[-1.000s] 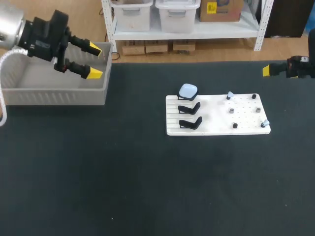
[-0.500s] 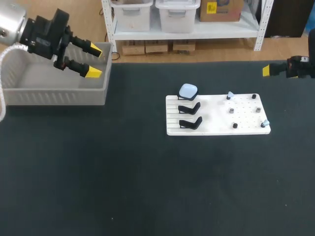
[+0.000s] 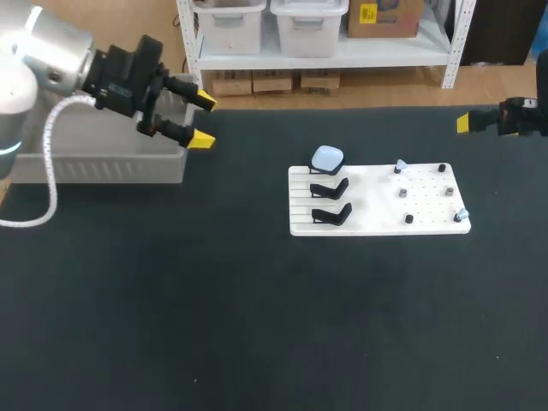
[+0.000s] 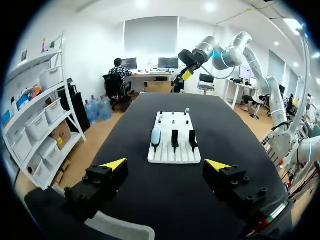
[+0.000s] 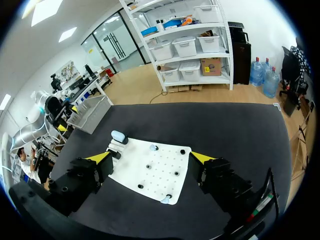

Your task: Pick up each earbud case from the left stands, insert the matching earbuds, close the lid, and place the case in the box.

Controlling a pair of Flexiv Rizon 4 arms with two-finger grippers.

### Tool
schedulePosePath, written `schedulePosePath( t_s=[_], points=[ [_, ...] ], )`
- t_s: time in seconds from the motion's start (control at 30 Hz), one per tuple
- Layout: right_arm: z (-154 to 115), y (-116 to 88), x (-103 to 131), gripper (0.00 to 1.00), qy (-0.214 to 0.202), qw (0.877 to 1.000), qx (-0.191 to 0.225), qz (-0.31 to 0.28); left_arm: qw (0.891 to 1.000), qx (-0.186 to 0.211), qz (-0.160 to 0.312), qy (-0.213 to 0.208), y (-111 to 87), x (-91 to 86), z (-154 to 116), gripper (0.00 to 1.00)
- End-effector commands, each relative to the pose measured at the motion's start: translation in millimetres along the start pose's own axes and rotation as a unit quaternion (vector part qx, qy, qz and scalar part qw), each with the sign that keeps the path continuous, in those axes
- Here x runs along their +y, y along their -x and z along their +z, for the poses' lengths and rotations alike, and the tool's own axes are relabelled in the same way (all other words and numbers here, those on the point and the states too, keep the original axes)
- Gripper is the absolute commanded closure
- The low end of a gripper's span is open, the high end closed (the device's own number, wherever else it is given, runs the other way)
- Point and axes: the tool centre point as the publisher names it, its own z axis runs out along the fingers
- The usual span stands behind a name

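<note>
A light-blue earbud case (image 3: 327,157) rests shut on the farthest of three black stands on the white board (image 3: 377,205). The other two stands (image 3: 330,187) are empty. Two pale-blue earbuds (image 3: 401,164) sit on pegs on the board's right half. My left gripper (image 3: 204,121) hangs open and empty just past the right corner of the grey box (image 3: 94,158), well left of the board. In the left wrist view the case (image 4: 156,136) lies far ahead of the gripper (image 4: 166,165). My right gripper (image 5: 151,157) is open and empty, above the table off the board's (image 5: 160,180) far right.
Black and grey pegs (image 3: 402,193) dot the board's right half. The box (image 5: 92,112) stands at the table's far left corner. Dark mat surrounds the board on all sides.
My left gripper has swung to the right, from over the grey box to just beyond its right corner. The right arm and the board's things have not moved.
</note>
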Motion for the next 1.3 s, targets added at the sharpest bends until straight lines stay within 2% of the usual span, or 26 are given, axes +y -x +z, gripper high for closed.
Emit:
schedulePosePath(
  t_s=[0.03,0.23,0.6,0.9,1.13,1.3],
  points=[
    [0,0,0,0.00,0.000,1.000,0.000,0.000,1.000,-0.008,0.005,-0.024,1.7,12.1,18,0.00],
    [0,0,0,0.00,0.000,1.000,0.000,0.000,0.999,-0.037,0.008,-0.034,4.1,10.2,34,0.00],
    [0,0,0,0.00,0.000,1.000,0.000,0.000,0.997,-0.048,0.022,-0.052,2.6,-4.0,68,0.00],
    [0,0,0,0.00,0.000,1.000,0.000,0.000,0.996,-0.051,0.032,-0.064,3.1,-1.5,93,0.00],
    [0,0,0,0.00,0.000,1.000,0.000,0.000,0.996,-0.051,0.033,-0.072,-0.6,1.0,111,0.09],
    [0,0,0,0.00,0.000,1.000,0.000,0.000,0.996,-0.050,0.032,-0.072,-4.3,3.0,123,0.22]
  ],
)
